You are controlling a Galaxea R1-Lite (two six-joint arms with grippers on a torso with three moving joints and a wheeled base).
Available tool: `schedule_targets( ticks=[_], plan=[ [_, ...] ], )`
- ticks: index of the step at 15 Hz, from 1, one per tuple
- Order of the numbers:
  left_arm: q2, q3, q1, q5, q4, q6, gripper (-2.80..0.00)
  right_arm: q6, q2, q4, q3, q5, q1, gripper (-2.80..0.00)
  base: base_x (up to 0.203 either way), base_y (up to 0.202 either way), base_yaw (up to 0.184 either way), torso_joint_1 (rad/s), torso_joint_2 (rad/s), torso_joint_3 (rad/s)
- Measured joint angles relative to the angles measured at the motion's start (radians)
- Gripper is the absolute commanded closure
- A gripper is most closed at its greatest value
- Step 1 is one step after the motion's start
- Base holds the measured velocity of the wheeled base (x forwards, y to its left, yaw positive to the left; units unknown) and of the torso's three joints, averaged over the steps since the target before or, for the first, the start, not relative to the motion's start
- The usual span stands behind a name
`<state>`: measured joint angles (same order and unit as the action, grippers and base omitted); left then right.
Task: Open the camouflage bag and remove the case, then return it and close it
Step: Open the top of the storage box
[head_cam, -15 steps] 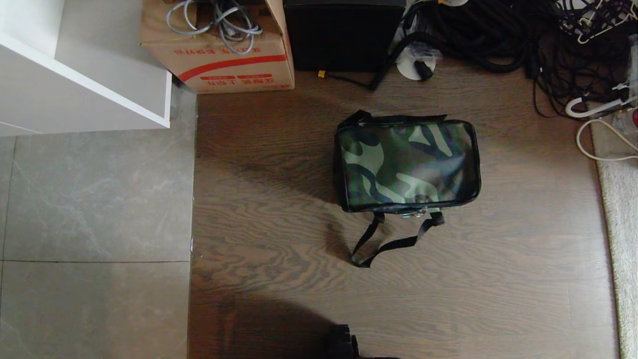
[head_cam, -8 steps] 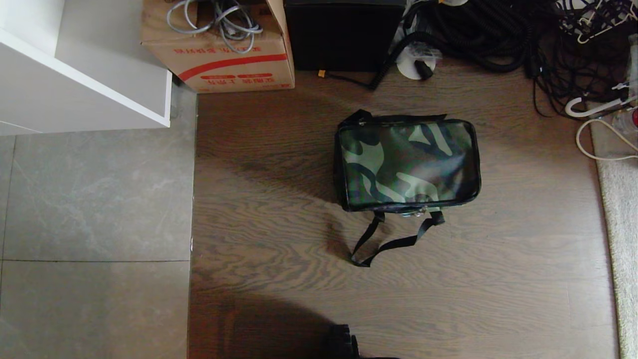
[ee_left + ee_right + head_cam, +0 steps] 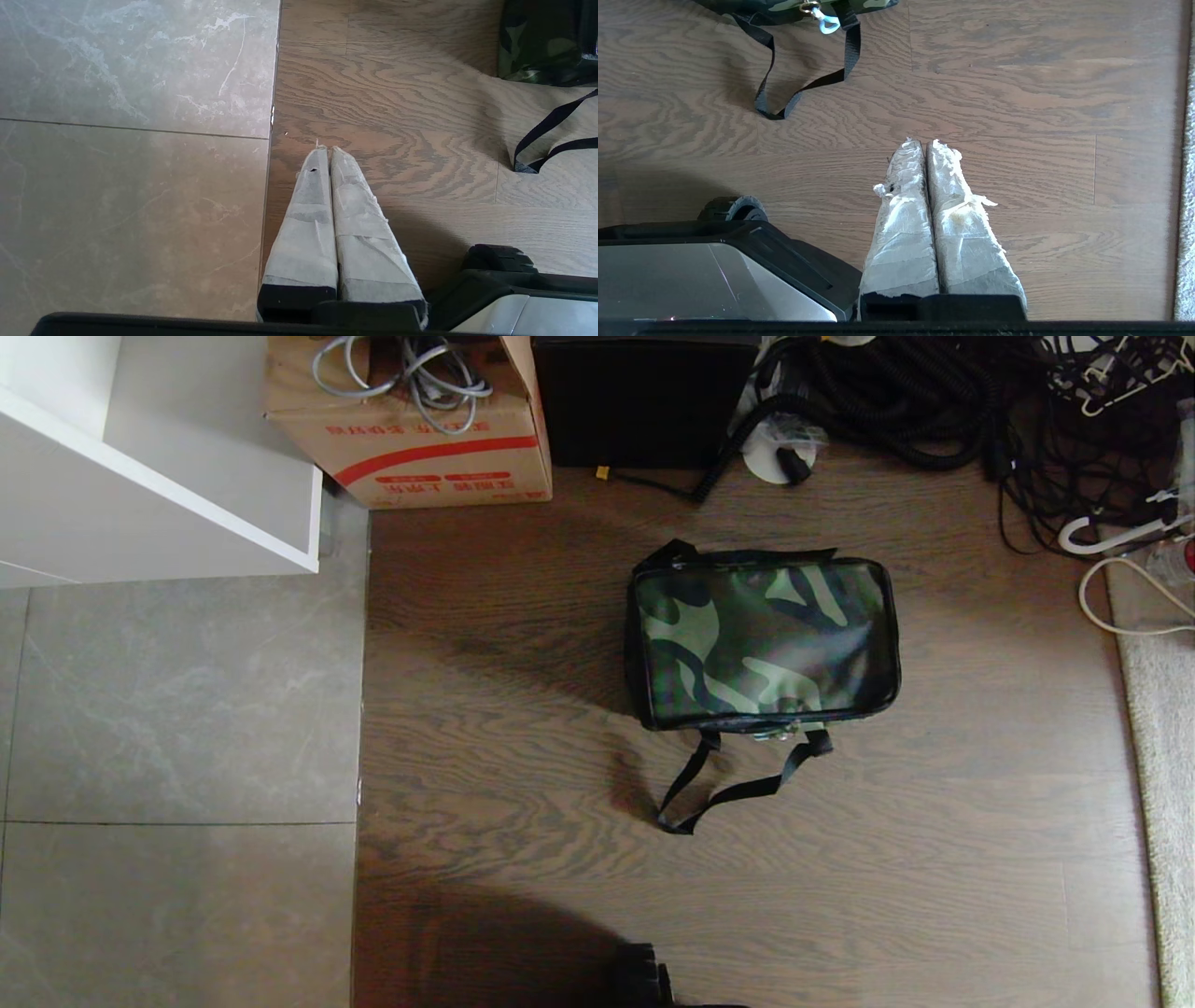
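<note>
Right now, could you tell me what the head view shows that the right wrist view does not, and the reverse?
Only the head view shows the whole camouflage bag, lid closed, plus the red-striped cardboard box, the black upright box, the coiled black cables and the grey tiles.

Only the right wrist view shows the right gripper, its tape-wrapped fingers pressed shut above bare floor, the robot's base and the light-blue zipper pull.

Both show the bag's near edge, its black webbing strap and the wooden floor.
</note>
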<state>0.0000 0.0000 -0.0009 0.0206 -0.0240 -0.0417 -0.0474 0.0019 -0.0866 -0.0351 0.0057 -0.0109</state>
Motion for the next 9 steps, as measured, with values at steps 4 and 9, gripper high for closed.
schedule_targets(
  ticks=[4, 9],
  plan=[
    [0.000, 0.000, 0.000, 0.000, 0.000, 0.000, 0.00, 0.000, 0.000, 0.000, 0.000, 0.000, -0.001, 0.00, 0.000, 0.000, 0.000, 0.000, 0.00, 0.000],
    [0.000, 0.000, -0.001, 0.000, 0.000, 0.000, 0.00, 0.000, 0.000, 0.000, 0.000, 0.000, -0.001, 0.00, 0.000, 0.000, 0.000, 0.000, 0.00, 0.000]
  ],
)
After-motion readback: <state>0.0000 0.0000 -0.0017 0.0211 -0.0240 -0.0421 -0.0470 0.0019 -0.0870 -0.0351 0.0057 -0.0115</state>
